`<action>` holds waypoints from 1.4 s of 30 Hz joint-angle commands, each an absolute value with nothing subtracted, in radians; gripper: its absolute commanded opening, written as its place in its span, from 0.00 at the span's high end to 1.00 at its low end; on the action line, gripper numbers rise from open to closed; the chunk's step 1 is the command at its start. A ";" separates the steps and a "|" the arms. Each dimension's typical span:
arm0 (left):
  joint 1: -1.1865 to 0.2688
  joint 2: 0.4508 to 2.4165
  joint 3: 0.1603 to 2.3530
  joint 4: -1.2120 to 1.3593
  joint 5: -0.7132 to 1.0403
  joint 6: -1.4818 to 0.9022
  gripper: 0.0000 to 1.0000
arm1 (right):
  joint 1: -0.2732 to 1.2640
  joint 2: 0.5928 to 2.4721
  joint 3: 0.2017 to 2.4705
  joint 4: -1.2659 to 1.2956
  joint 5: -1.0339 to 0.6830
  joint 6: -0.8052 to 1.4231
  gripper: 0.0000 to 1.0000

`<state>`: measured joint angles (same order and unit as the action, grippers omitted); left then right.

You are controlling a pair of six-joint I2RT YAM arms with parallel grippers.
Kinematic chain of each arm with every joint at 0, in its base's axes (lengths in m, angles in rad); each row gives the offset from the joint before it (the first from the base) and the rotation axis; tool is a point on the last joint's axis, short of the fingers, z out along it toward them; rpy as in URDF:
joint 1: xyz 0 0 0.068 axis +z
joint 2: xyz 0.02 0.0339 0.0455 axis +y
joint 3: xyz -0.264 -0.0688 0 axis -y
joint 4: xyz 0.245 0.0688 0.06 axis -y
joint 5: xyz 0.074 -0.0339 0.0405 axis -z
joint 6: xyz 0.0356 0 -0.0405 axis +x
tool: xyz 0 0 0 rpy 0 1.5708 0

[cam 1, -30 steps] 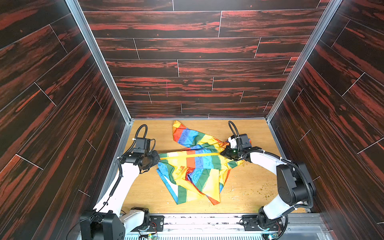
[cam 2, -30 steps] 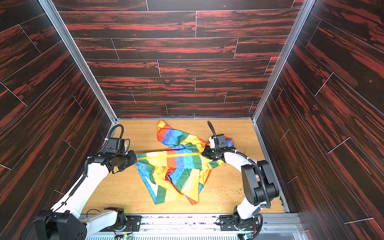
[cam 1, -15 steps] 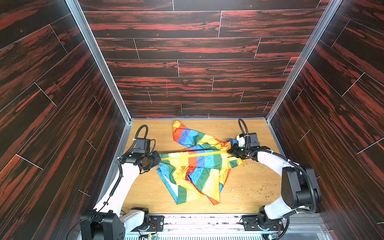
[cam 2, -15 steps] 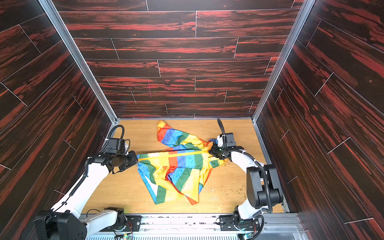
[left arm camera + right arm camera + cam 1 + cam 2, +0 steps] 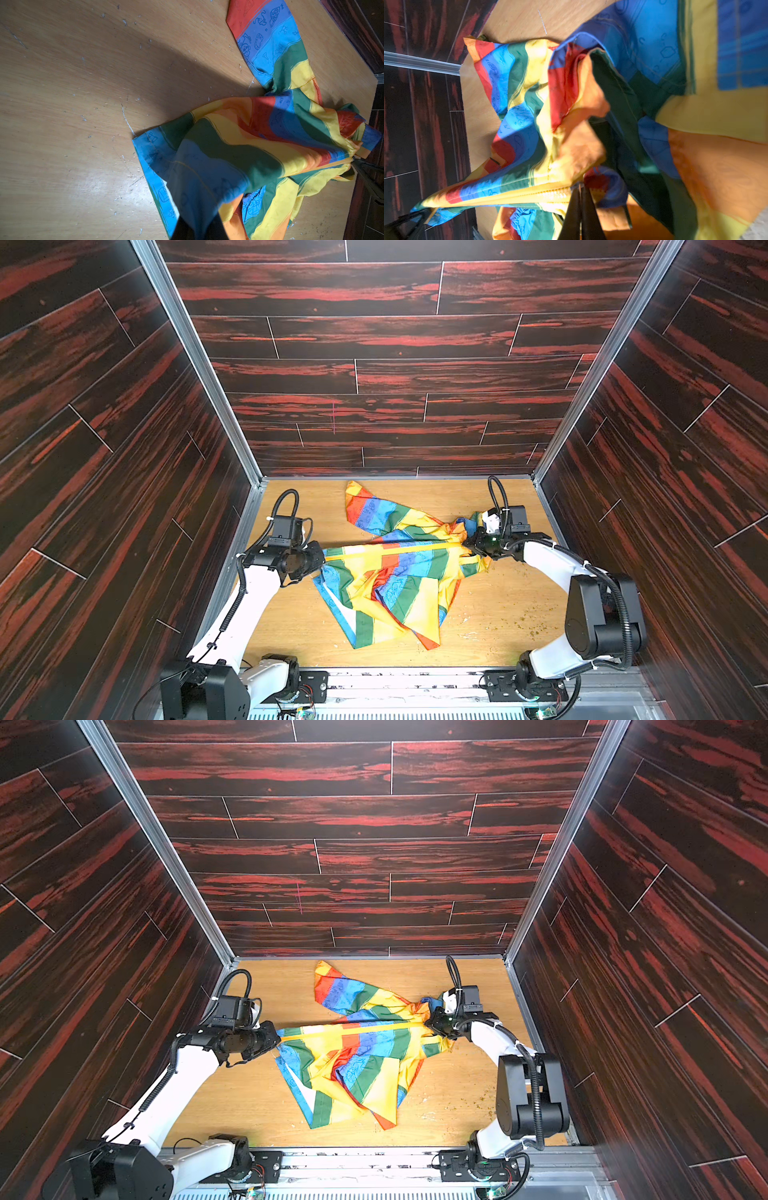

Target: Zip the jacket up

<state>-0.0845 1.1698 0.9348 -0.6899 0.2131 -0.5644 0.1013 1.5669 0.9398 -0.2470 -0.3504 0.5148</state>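
The jacket (image 5: 399, 576) lies crumpled mid-bench (image 5: 498, 614), its yellow zipper (image 5: 395, 549) stretched taut btw the two arms. The zip looks closed nearly to the collar, so approx done, w/ maybe a last bit left. The left gripper (image 5: 321, 561) is clamped on the hem end; the right gripper (image 5: 466, 545) is pinched together on the zipper pull.

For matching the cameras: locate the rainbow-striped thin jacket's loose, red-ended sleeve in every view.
Top view: red-ended sleeve of the jacket, flat, nearest the back wall.
Top view: sleeve, same spot.
Left wrist: sleeve flat on bare wood.
Right wrist: sleeve near the metal corner post.
Shared landmark: light wooden tabletop.
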 commanded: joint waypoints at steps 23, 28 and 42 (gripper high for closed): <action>-0.021 1.460 1.379 -0.641 0.177 -0.496 1.00 | -0.044 1.613 1.344 -0.329 -0.339 0.494 1.00; -0.020 1.588 1.715 -0.642 0.169 -0.501 1.00 | -0.105 1.632 1.567 -0.279 -0.478 0.522 1.00; -0.020 1.351 1.231 -0.490 0.241 -0.598 1.00 | -0.119 1.447 1.112 -0.165 -0.584 0.563 1.00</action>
